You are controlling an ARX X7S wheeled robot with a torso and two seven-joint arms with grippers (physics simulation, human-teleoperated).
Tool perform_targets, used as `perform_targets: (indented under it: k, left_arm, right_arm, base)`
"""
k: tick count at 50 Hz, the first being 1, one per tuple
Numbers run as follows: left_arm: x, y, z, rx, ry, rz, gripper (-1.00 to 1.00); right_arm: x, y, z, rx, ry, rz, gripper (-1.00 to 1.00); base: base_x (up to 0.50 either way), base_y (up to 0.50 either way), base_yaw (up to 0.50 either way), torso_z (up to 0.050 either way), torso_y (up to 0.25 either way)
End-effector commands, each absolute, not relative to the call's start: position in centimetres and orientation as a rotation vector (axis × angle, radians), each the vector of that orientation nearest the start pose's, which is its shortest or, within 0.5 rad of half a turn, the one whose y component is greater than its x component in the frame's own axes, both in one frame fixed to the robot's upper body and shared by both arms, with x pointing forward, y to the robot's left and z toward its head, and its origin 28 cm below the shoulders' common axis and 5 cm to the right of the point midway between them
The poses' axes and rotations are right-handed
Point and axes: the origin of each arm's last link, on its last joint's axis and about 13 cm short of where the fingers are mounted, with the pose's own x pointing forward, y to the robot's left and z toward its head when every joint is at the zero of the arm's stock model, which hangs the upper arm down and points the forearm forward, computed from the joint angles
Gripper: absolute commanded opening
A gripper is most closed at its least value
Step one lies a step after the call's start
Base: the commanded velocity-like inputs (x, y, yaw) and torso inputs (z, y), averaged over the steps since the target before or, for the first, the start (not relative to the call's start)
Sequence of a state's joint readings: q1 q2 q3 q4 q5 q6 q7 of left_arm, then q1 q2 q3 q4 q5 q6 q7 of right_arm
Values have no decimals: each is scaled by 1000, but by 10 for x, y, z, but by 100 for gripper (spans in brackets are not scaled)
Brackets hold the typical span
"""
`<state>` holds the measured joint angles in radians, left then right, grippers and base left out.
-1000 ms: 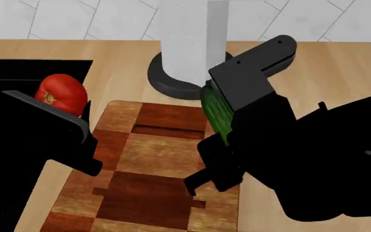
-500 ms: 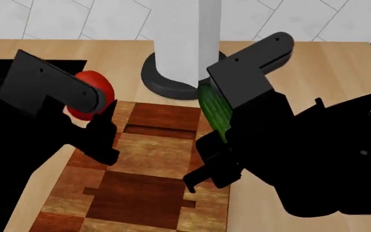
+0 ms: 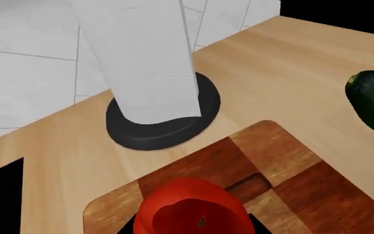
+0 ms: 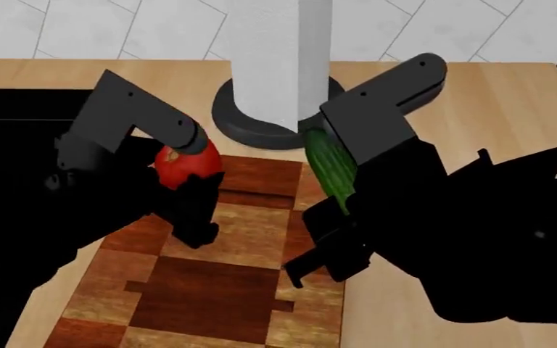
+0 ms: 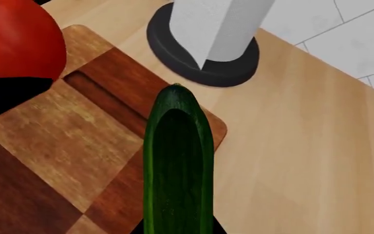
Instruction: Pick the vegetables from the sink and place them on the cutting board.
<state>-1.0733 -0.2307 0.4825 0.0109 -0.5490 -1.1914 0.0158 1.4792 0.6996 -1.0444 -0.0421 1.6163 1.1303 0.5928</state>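
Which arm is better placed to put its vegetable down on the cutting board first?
Left, probably. Its tomato hangs over the cutting board, while the right arm's cucumber sits at the board's right edge, partly over the counter.

no readable text — no labels, no numbers

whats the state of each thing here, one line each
round red tomato: held in the left pincer, above the checkered wooden cutting board
slim dark-green cucumber: held in the right pincer, over the board's edge
white paper towel roll: upright on its black round base
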Motion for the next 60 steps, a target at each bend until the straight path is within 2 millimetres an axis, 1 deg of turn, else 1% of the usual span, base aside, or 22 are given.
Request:
perform_targets:
  k: [1, 16, 25, 39, 40, 49, 51, 55, 60]
  left_arm:
    - [347, 173, 217, 256, 356, -474, -100]
    - [345, 177, 200, 280, 412, -451, -100]
    - [343, 178, 192, 293, 430, -452, -100]
    - [342, 178, 187, 297, 444, -448, -100]
    - [341, 178, 187, 293, 442, -448, 100]
    - [341, 176, 191, 296, 416, -457, 100]
    - [340, 177, 198, 283, 389, -461, 100]
    - [338, 178, 223, 234, 315, -456, 100]
    - [338, 182, 236, 204, 270, -447, 100]
  right_arm:
    - [288, -124, 273, -394, 519, 341, -100]
    - [288, -124, 274, -392, 509, 333, -100]
    - [286, -125, 275, -393, 508, 327, -100]
    - [283, -124, 276, -393, 505, 325, -100]
    - [283, -124, 276, -394, 507, 326, -100]
    - [282, -124, 274, -394, 512, 331, -100]
    - [281, -125, 274, -394, 516, 332, -100]
    - [283, -124, 272, -392, 539, 326, -100]
    - [283, -124, 273, -396, 545, 316, -100]
  base:
    - [0, 0, 0, 0, 0]
    - [0, 0, 0, 0, 1]
    - [0, 0, 0, 0, 0]
    - [0, 0, 0, 0, 1]
    - [0, 0, 0, 0, 0]
    - [0, 0, 0, 0, 0]
    - [0, 0, 0, 0, 0]
    - [0, 0, 0, 0, 0]
    - [0, 0, 0, 0, 0]
